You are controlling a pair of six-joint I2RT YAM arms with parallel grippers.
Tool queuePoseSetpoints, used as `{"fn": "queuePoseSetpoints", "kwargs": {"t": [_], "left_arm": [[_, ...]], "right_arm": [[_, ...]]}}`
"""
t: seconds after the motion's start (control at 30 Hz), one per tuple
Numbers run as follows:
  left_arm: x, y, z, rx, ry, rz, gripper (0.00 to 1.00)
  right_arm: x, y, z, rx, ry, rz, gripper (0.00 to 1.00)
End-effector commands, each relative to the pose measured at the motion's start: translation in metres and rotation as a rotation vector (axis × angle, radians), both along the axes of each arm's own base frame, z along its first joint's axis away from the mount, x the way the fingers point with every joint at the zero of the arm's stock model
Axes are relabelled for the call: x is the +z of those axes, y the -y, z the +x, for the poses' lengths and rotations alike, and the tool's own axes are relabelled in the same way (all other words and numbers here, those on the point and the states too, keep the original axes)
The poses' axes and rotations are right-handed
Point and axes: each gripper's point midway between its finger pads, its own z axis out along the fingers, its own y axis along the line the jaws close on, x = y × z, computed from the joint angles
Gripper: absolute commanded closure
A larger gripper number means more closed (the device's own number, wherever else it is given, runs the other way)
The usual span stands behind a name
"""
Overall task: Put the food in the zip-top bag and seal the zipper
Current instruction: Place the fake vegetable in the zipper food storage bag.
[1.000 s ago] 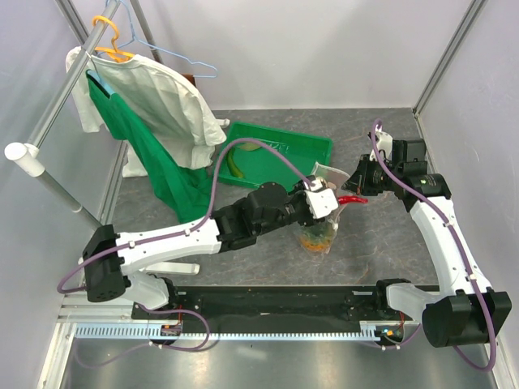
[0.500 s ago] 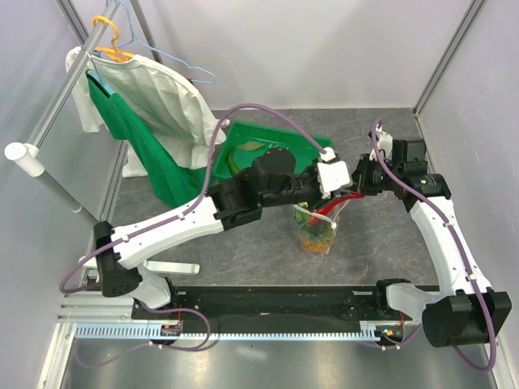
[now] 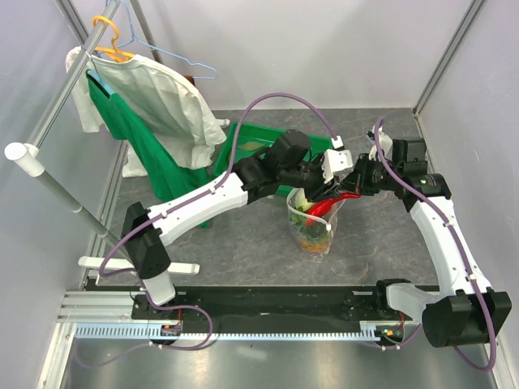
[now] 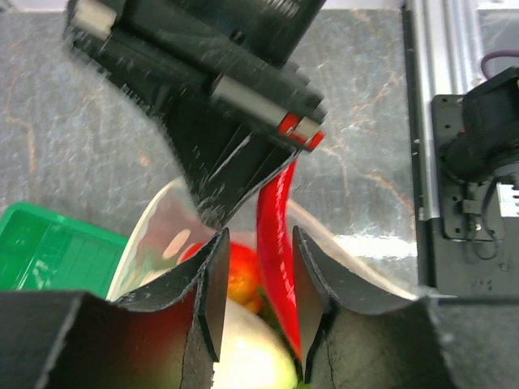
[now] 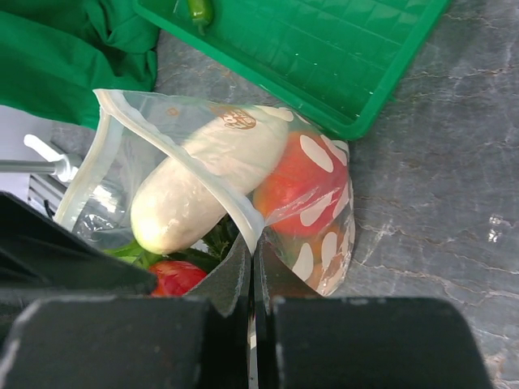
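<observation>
My right hand (image 5: 249, 253) is clamped on the zip-top bag (image 5: 320, 259) rim, while my left hand (image 4: 258, 235), fingers half spread, loosely straddles the red chili (image 4: 276, 211) at the bag's mouth.

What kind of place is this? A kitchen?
Probably a robot practice booth, not a kitchen: plain white walls, two robot arms bolted by a grey table, and toy food in a bag.

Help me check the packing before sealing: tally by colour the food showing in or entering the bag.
Red: 2, chili and tomato
White: 1, oblong vegetable
Orange: 1, pineapple
Total: 4; green bits also show, too hidden to count.
</observation>
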Motion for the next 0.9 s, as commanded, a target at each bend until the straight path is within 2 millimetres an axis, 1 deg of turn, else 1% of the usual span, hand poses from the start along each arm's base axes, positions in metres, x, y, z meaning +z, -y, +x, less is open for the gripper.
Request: {"fn": "queuePoseSetpoints", "kwargs": {"t": [0.0, 0.17, 0.2, 0.27, 0.4, 0.53, 0.63, 0.7, 0.73, 0.77, 0.8, 0.83, 0.87], "left_arm": [[0.024, 0.014, -0.011, -0.067, -0.021, -0.057, 0.57], [0.017, 0.018, -0.010, -0.064, -0.050, -0.040, 0.56], [0.012, 0.019, -0.009, -0.059, -0.062, -0.025, 0.56], [0.009, 0.019, -0.009, -0.060, -0.069, -0.016, 0.56], [0.003, 0.018, -0.012, -0.073, -0.081, 0.003, 0.55], [-0.007, 0.018, -0.011, -0.077, -0.097, 0.029, 0.56], [-0.010, 0.017, -0.008, -0.065, -0.125, 0.043, 0.57], [-0.009, 0.014, -0.002, -0.044, -0.148, 0.044, 0.63], [-0.007, 0.013, -0.001, -0.031, -0.170, 0.041, 0.68], [-0.005, 0.008, 0.004, -0.013, -0.183, 0.040, 0.77], [-0.001, 0.006, 0.005, -0.004, -0.187, 0.034, 0.81], [0.001, 0.003, 0.006, 0.008, -0.201, 0.032, 0.88], [0.007, -0.003, 0.009, 0.026, -0.198, 0.022, 0.92]], "right_arm": [[0.033, -0.007, 0.006, 0.024, 0.097, 0.050, 1.00], [0.034, -0.007, 0.008, 0.023, 0.099, 0.052, 1.00], [0.034, -0.007, 0.008, 0.024, 0.098, 0.051, 1.00], [0.033, -0.008, 0.008, 0.026, 0.099, 0.050, 1.00], [0.033, -0.007, 0.008, 0.023, 0.100, 0.047, 1.00], [0.033, -0.007, 0.009, 0.023, 0.100, 0.047, 1.00], [0.033, -0.006, 0.009, 0.020, 0.103, 0.046, 1.00], [0.033, -0.006, 0.009, 0.021, 0.105, 0.042, 1.00], [0.033, -0.006, 0.009, 0.021, 0.105, 0.040, 1.00], [0.033, -0.005, 0.009, 0.017, 0.105, 0.038, 1.00], [0.032, -0.005, 0.010, 0.017, 0.105, 0.037, 1.00], [0.032, -0.005, 0.010, 0.015, 0.102, 0.038, 1.00], [0.031, -0.005, 0.010, 0.014, 0.104, 0.034, 1.00]]}}
